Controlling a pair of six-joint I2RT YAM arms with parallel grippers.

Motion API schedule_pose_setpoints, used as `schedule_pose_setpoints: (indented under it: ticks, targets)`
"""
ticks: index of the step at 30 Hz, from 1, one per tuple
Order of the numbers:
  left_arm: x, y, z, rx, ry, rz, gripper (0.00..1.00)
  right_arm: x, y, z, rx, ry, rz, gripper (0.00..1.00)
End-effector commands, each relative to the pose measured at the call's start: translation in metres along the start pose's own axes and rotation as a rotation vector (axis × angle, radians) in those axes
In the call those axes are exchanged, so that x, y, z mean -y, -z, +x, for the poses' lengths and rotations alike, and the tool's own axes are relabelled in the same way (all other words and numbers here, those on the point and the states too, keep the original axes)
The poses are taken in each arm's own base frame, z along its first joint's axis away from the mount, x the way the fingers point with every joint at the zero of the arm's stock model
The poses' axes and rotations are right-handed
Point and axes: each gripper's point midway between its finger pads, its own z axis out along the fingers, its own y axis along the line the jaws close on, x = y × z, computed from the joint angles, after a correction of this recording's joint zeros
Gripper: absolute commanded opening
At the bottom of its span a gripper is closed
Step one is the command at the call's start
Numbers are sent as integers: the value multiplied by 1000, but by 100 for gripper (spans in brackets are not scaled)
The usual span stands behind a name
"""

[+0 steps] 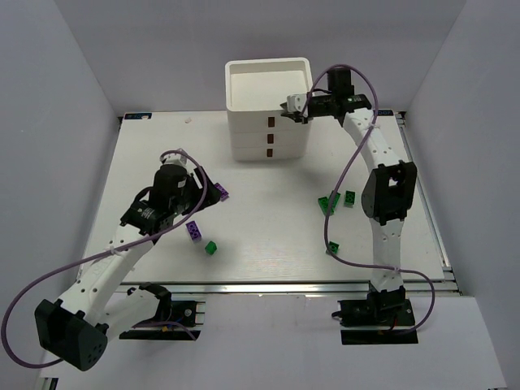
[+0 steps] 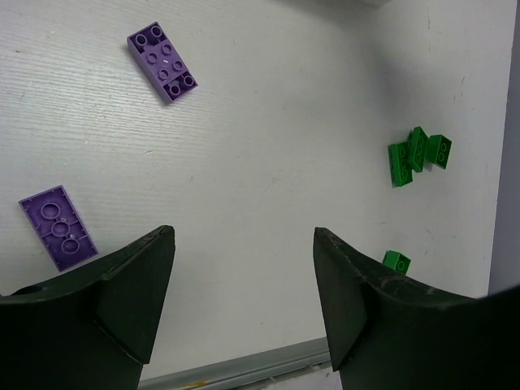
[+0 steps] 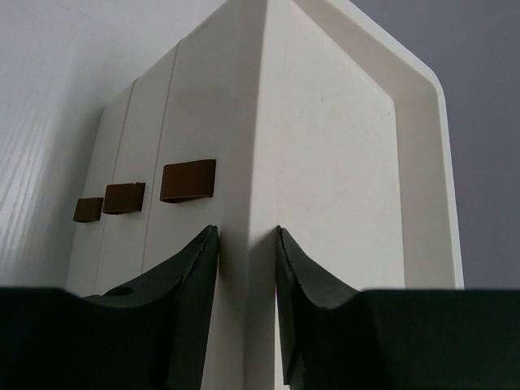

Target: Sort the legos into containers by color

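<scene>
Currently right hand (image 3: 245, 230) clamps front corner of white square three-tier plastic drawer unit (image 3: 341, 162). Left hand (image 2: 242, 236) released, above white desk (image 2: 268, 122), near purple studded bricks (image 2: 162, 62).

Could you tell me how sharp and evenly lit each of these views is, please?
Top external: even, diffuse light, only soft shadows on the table, no glare. Left wrist: purple bricks crisp, the left gripper's fingers dark and nearly featureless. Right wrist: drawer unit looms with strongly converging edges; the right gripper's fingers underexposed.
</scene>
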Motion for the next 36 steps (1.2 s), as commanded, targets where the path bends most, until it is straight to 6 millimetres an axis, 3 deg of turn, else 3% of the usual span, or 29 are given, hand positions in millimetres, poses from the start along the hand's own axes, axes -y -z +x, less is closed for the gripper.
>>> schedule_pose_setpoints:
  ticks: [1,5,8,12,14,15,16,17,18,19,21,25,27,28,29,30,32,36]
  targets:
    - [9,-2,-4,10,-10,43,79,-9,35,-2,-3,14,-44,12]
    - [12,-6,-5,3,-17,51,79,-16,44,-9,39,-3,-67,10]
    - [14,-8,-6,-2,-22,55,79,-26,54,-26,82,19,-106,9]
    - [22,-13,-14,19,-26,80,79,-51,60,-37,102,57,-169,9]
    - [39,-19,-20,16,-31,142,79,-66,55,-33,110,53,-185,15]
    - [45,-22,-25,24,-31,155,80,-60,59,-42,137,50,-154,19]
    - [46,-30,-29,20,-33,154,80,-59,52,-34,139,70,-121,58]
    - [61,-30,-45,53,-37,190,80,-55,53,-33,132,51,-95,89]
    - [68,-32,-50,54,-44,209,80,-48,57,-43,129,-25,-67,89]
    - [71,-41,-52,47,-54,210,80,-43,54,-36,129,1,-22,89]
    - [88,-39,-69,71,-69,247,80,-33,58,-46,139,-54,17,89]
    - [99,-46,-83,97,-78,261,80,-13,61,-59,187,-99,61,89]
    - [103,-47,-92,126,-74,265,81,0,68,-74,218,-52,96,89]
    - [107,-46,-102,156,-70,263,81,0,69,-82,236,-118,101,89]
    - [109,-47,-109,176,-70,263,82,10,77,-100,254,-89,134,89]
    - [110,-52,-112,180,-72,254,82,16,80,-103,264,-37,187,89]
    - [116,-51,-130,217,-81,251,82,22,89,-123,298,-116,217,89]
    - [122,-56,-144,232,-101,235,81,43,107,-144,297,-250,314,89]
